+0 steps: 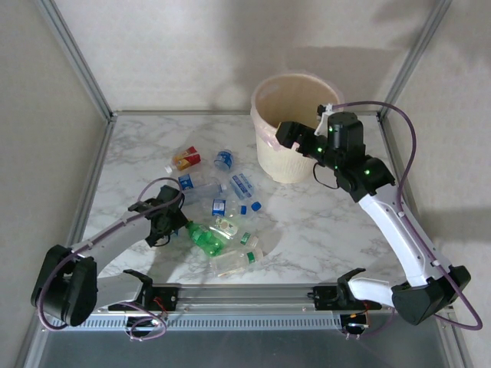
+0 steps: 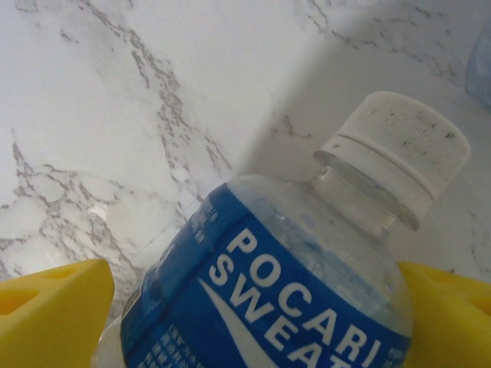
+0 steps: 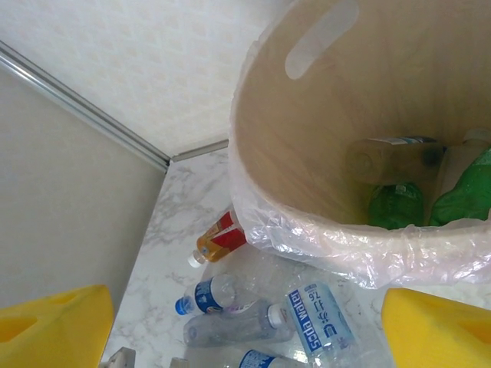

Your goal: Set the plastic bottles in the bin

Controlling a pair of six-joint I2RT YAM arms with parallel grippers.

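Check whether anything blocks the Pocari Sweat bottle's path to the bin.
Loose bottles lie between the Pocari Sweat bottle and the bin; lifting likely clears them. The right gripper hovers at the bin's near rim, crowding the opening.

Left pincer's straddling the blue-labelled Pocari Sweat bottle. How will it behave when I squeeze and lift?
The clear plastic Pocari Sweat bottle shows no liquid at its neck, so probably light. Thin walls may buckle in the left pincer. Round-bodied and lying on the marble table, it could roll.

White arm links (image 1: 403, 230), black joints (image 1: 65, 291), green lights (image 1: 331, 130), purple cables (image 1: 368, 103), yellow end effector fingers (image 2: 50, 314)
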